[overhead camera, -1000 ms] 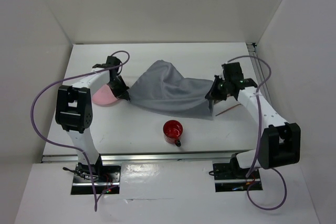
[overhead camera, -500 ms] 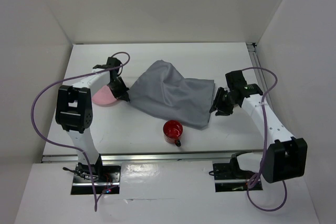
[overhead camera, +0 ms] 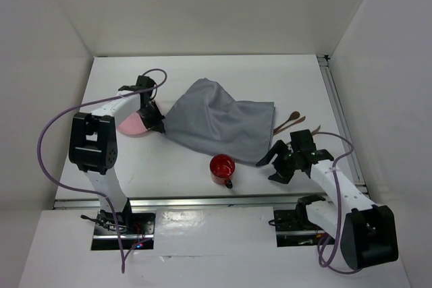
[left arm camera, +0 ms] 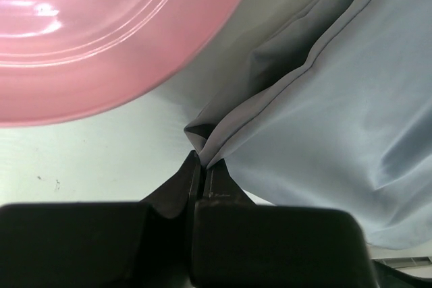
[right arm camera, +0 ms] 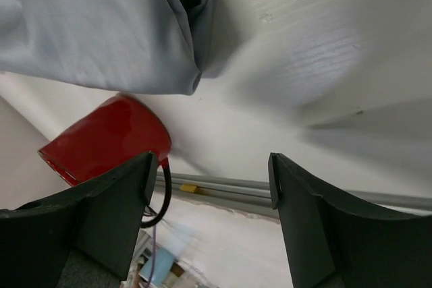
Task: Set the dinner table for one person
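Pulled back from the crumpled grey fabric cloth point(overhead camera: 216, 121), my right gripper point(overhead camera: 268, 170) hangs, jaws released; my left gripper point(left arm camera: 202, 166) keeps jaws clenched on its hem.

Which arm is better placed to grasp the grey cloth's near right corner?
Right: the right end effector is open beside that corner of the grey cloth; the left end effector is shut on its left edge.

Left arm point(overhead camera: 111, 104): white links; boxy black joint housings.
Right arm point(overhead camera: 341, 190): matched the left; white links, black joint blocks.
Cables point(overhead camera: 39, 143): purple; one ran loosely along each arm.
Left pincer point(left arm camera: 200, 166): two matte black fingers with wedge tips.
Right pincer point(right arm camera: 210, 166): two broad, smooth black fingers.
Bases point(overhead camera: 115, 224): dark metal plates, small wires attached.
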You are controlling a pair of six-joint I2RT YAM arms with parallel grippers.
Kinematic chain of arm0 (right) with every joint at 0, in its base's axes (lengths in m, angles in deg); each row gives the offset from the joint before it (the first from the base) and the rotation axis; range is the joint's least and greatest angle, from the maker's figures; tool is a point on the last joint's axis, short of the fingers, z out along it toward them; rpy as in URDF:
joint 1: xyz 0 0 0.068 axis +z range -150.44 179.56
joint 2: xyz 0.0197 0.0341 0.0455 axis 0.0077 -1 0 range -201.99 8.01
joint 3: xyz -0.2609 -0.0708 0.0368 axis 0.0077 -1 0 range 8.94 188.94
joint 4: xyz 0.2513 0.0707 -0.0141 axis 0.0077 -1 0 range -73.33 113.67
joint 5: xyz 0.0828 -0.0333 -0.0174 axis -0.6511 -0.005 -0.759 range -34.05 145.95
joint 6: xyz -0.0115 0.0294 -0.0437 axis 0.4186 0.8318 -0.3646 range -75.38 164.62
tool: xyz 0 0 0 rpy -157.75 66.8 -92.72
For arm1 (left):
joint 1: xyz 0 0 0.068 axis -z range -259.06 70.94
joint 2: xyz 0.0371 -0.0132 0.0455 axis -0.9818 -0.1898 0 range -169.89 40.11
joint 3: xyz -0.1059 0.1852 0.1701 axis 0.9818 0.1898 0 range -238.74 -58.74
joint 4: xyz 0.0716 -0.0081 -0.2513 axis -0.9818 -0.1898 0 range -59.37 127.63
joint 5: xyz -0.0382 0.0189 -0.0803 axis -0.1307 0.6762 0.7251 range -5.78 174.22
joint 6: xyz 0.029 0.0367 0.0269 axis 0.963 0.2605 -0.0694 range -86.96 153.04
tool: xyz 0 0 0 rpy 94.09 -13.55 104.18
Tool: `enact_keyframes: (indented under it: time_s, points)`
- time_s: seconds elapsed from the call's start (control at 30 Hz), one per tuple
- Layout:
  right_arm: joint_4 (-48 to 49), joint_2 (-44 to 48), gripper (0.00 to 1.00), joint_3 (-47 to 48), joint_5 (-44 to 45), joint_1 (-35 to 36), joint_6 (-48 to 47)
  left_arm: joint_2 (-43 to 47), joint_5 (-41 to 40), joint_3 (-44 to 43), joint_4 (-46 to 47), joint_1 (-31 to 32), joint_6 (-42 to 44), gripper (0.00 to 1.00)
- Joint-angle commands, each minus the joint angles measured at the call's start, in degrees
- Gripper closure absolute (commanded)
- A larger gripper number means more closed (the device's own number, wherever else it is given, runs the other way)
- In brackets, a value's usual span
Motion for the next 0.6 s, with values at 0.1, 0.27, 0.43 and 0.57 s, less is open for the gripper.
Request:
enact_keyframes:
  time_s: [0.1, 0.27, 0.43, 0.57]
  points:
    - [16.01, -2.64, 0.27, -1.67, 0.86, 0.65, 5.99, 4.02, -0.47, 1.35, -0.29, -0.24, 1.99, 1.0]
    - [24.1, -7.57, 0.39, -2.99, 4.99, 3.37, 8.54, 4.54, -0.47, 1.88, -0.29, -0.24, 1.99, 1.0]
    - [28.32, -13.28, 0.58, -3.52, 10.34, 8.2, 12.06, 5.16, -0.47, 2.4, -0.29, -0.24, 1.99, 1.0]
    - [27.99, -16.62, 0.82, -1.25, 15.44, 11.55, 14.25, 5.16, 0.06, 1.88, -0.29, -0.24, 1.99, 1.0]
